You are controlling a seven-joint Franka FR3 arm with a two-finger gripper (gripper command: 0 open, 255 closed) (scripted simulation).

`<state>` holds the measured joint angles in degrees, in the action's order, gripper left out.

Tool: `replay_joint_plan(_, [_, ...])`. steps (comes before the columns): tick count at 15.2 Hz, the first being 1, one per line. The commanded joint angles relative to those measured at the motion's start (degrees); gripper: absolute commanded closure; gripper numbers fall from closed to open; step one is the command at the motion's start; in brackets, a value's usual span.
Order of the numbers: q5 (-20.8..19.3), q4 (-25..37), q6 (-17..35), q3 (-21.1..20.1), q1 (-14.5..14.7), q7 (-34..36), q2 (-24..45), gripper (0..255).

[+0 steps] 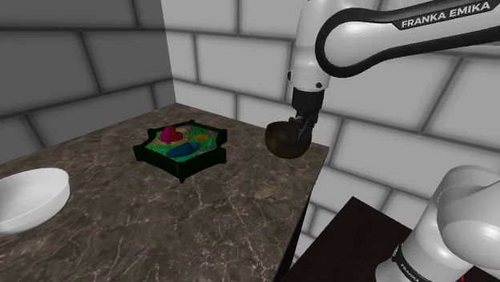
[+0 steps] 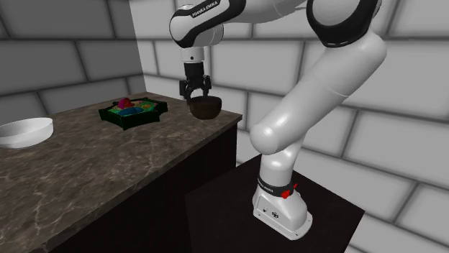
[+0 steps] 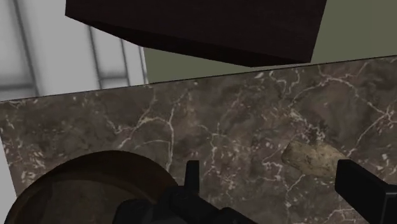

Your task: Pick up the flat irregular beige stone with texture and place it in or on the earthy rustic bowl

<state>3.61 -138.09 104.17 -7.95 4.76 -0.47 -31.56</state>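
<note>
The stone (image 3: 312,158) lies flat on the counter (image 1: 120,232), near the bowl (image 1: 285,143) but not touching it. It looks hard, thin and maybe light, so its narrow edges are the best place to grab. The gripper (image 1: 302,126) hangs wide open beside the bowl, holding nothing. The counter is dark marble, with grey block walls (image 1: 80,56) behind.

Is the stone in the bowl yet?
No, out: the stone lies flat on the veined counter, beside the dark bowl.

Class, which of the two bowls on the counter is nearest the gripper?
The dark brown bowl, just beside the gripper; the white bowl lies far off across the counter.
</note>
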Motion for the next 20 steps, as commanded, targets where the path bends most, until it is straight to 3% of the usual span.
replay_joint_plan(1, [0.14, 0.43, 2.23, -1.77, 1.38, -0.36, 3.42, 0])
replay_joint_plan(9, [-1.71, 4.18, 9.37, -8.03, 5.61, -1.75, 17.67, 0])
replay_joint_plan(17, [-2.27, 0.10, 15.79, -8.54, 5.69, -1.38, 20.22, 0])
replay_joint_plan(20, [-2.27, 0.10, 15.79, -8.54, 5.69, -1.38, 20.22, 0])
